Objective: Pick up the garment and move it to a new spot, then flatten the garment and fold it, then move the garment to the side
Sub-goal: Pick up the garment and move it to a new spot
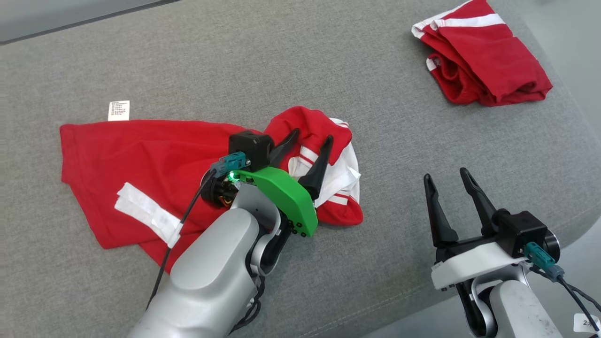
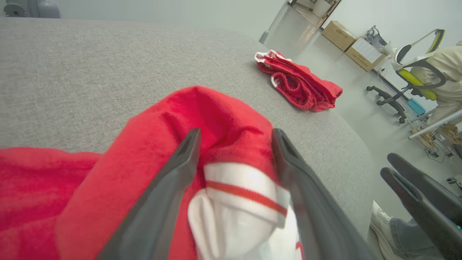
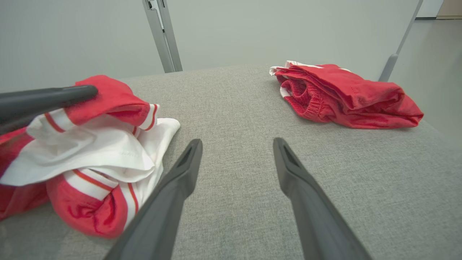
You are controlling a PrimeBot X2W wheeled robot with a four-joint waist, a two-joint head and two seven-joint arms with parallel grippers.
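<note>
Red cloth, the garment [image 1: 141, 155] lies half spread at the left-centre of the worktop [image 1: 281, 56], its white-striped end bunched between the wide-spread fingers of the left claw [image 1: 311, 136]. Lifting away could snag that fold and drag it into a worse crumple. The right claw [image 1: 445, 174], also wide and empty, hovers near the rounded near-right edge. Bare room lies behind, short of the second folded red garment [image 1: 483, 56].

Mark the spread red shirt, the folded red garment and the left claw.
spread red shirt [image 1: 141, 155]: head view, on its flat red body.
folded red garment [image 1: 488, 61]: head view, on its top red layer.
left claw [image 1: 313, 135]: head view, midway between its two fingertips.
</note>
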